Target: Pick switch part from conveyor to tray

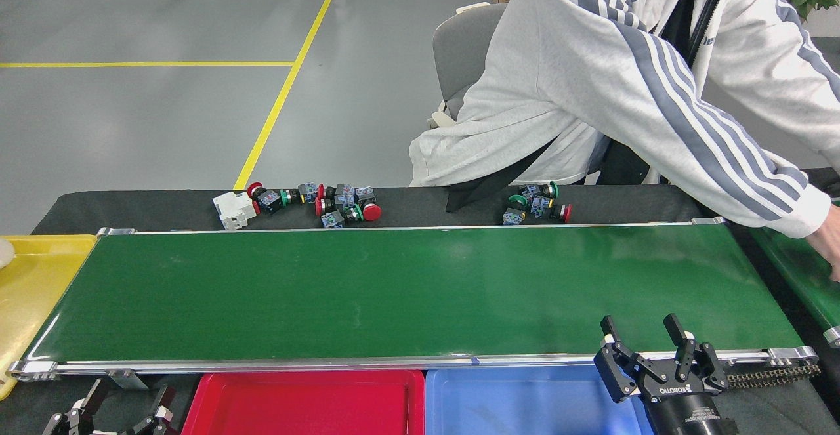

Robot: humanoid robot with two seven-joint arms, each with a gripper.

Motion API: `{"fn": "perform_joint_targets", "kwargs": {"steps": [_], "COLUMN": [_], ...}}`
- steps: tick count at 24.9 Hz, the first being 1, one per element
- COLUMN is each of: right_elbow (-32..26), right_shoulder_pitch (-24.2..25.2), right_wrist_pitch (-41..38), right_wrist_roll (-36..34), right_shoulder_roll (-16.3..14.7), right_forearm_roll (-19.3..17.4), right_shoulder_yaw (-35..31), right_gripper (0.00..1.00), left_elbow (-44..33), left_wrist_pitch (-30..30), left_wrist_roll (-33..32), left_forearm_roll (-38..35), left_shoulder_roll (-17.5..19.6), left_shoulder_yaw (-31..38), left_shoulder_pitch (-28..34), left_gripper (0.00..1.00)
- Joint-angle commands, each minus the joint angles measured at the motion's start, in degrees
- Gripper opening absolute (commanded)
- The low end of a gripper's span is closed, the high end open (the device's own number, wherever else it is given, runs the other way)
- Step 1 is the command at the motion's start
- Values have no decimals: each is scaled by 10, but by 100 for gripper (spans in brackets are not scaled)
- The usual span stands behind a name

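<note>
Nearest, at the bottom edge, sit a shallow red plastic tray and, to its right, a shallow blue plastic tray; both look bare where visible. The black left gripper shows at the bottom left, fingers spread and holding nothing. The black right gripper rises at the bottom right, fingers apart and empty, tips over the belt's near edge. Beyond lies the long dark-green conveyor belt with a silver frame, carrying nothing. At far left is a yellow tray. On the black table behind the belt lie clusters of red and green push-button switch parts. Farthest, a person in a grey striped sweatshirt leans rightward. No part seems picked yet; everything remains.
</note>
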Motion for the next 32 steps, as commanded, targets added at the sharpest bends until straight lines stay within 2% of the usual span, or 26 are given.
{"fn": "perform_joint_targets", "kwargs": {"steps": [1,5,7,10,16,23,28,32], "right_elbow": [-8,-9,-9,-9,-9,-9,-1,28], "right_shoulder_pitch": [-2,-4,-4,1,38,37,34,33], "right_wrist_pitch": [-1,-1,-1,-3,0,54,71,71], "right_wrist_roll": [0,0,0,-1,-2,-3,-2,0], "right_shoulder_roll": [3,10,9,2,-3,-5,-23,-59], "right_forearm_roll": [-2,-2,-2,-1,-1,0,1,-4], "right_shoulder_yaw": [-5,-4,-5,-6,-7,-24,-47,-64], "right_gripper": [98,98,98,98,99,99,99,98], "left_elbow": [-1,13,17,20,20,17,15,15], "left_wrist_pitch": [1,24,55,62,61,57,57,57], "left_wrist_roll": [5,1,6,6,6,6,6,6], "left_forearm_roll": [-5,-76,-75,-75,-74,-73,-74,-75], "left_shoulder_roll": [7,-4,-11,-11,-21,-21,-21,-20], "left_shoulder_yaw": [8,12,13,13,55,49,49,49], "left_shoulder_pitch": [-11,-17,-19,-16,-12,-14,-19,-19], "left_gripper": [100,100,100,100,100,100,100,100]}}
